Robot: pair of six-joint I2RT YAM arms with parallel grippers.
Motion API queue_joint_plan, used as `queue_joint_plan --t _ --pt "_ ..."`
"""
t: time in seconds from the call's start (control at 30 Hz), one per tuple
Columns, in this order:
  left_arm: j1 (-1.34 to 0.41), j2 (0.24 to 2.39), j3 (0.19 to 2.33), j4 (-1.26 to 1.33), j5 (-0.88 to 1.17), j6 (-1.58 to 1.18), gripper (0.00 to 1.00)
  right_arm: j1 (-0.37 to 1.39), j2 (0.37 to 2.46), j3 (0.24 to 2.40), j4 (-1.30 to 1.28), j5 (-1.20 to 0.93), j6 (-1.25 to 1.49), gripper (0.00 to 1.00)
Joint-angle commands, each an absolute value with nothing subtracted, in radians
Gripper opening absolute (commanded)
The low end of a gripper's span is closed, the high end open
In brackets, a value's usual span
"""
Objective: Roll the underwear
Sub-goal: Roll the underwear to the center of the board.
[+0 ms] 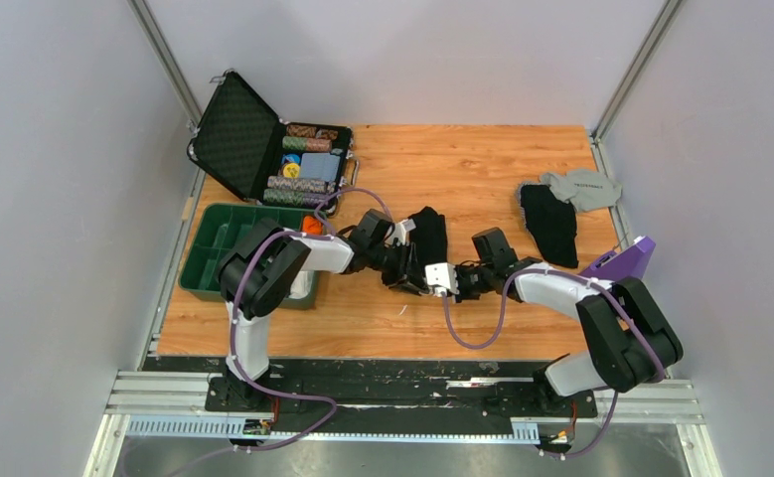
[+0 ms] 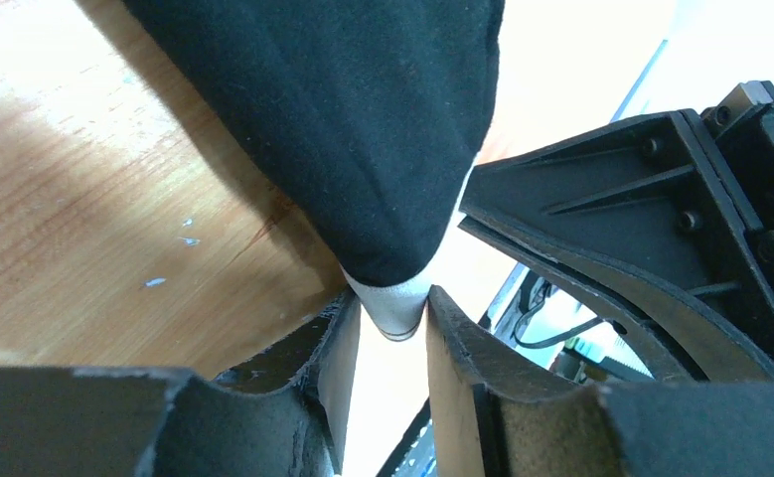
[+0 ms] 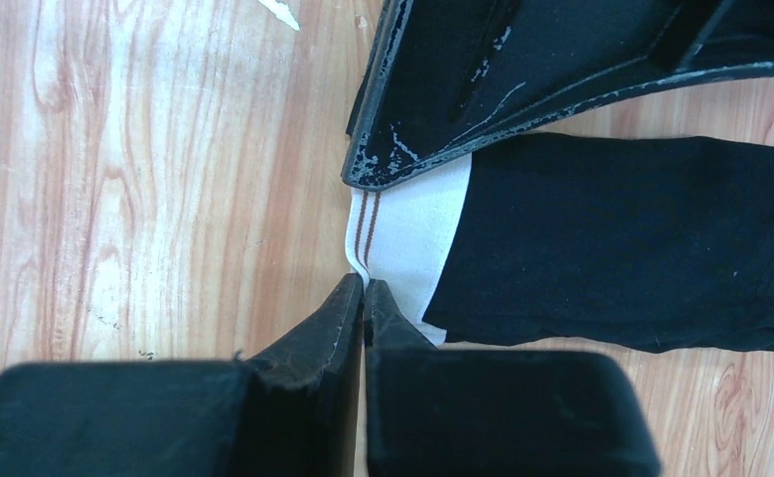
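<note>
underwear: the underwear [image 1: 429, 235], black cloth, lies at the middle of the table [image 1: 462, 159], between the two arms' wrists, its long side running away from the arm bases.
waistband: the waistband [image 3: 407, 238] is white with two thin brown stripes near its edge; it is the end of the cloth nearest the arm bases, and both grippers meet there.
left gripper: the left gripper [image 2: 393, 320] is closing on a white corner of the waistband between its two fingers; in the left wrist view the black cloth rises from that corner and hangs off the wood around it.
right gripper: the right gripper [image 3: 365, 298] has its fingers pressed almost together, nipping the striped edge of the waistband at their very tips; here the cloth lies flat on the wood.
spacing: the two grippers are just beside each other, one finger of the left one resting over the top of the waistband in the right wrist view.
other garments: a second black garment [image 1: 548, 224] and a light grey garment [image 1: 583, 189] lie touching at the far right, well apart from the underwear.
case: an open black case [image 1: 238, 139] with rows of chips [image 1: 308, 164] sits at the far left corner.
tray: a green tray [image 1: 209, 253] sits near the left arm.
purple object: a purple object [image 1: 621, 263] sits at the table's right edge.
</note>
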State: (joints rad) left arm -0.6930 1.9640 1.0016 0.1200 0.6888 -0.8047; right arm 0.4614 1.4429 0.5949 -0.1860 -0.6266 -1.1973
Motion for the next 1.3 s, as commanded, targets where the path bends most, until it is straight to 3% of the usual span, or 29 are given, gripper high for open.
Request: queue_joint_plan --t 0.0,0.17,0.37,0.53,0.63,0.83,1.27 --pt "-0.691 1.996 0.993 0.053 0.595 -0.762 0.39 0.454 1.480 0.586 -0.256 -0.557 -1.185 0.00" --pt "-0.675 1.998 0.997 0.071 0.608 -0.752 0.27 0.454 1.478 0.580 -0.262 -0.557 -1.211 0.01" --pt "-0.667 2.002 1.023 0.055 0.644 -0.722 0.00 0.437 1.435 0.623 -0.306 -0.583 -1.186 0.20" --pt "-0.647 1.996 1.049 0.011 0.693 -0.715 0.00 0.359 1.279 0.641 -0.329 -0.697 -1.172 0.39" --pt "-0.634 1.989 1.056 -0.022 0.726 -0.715 0.00 0.342 1.184 0.570 -0.301 -0.736 -1.215 0.46" --pt "-0.620 1.973 1.068 -0.022 0.839 -0.780 0.00 0.348 1.021 0.364 -0.074 -0.859 -1.272 0.69" --pt "-0.597 2.007 1.084 -0.025 1.008 -0.845 0.00 0.482 1.090 0.247 0.290 -0.747 -1.216 0.69"
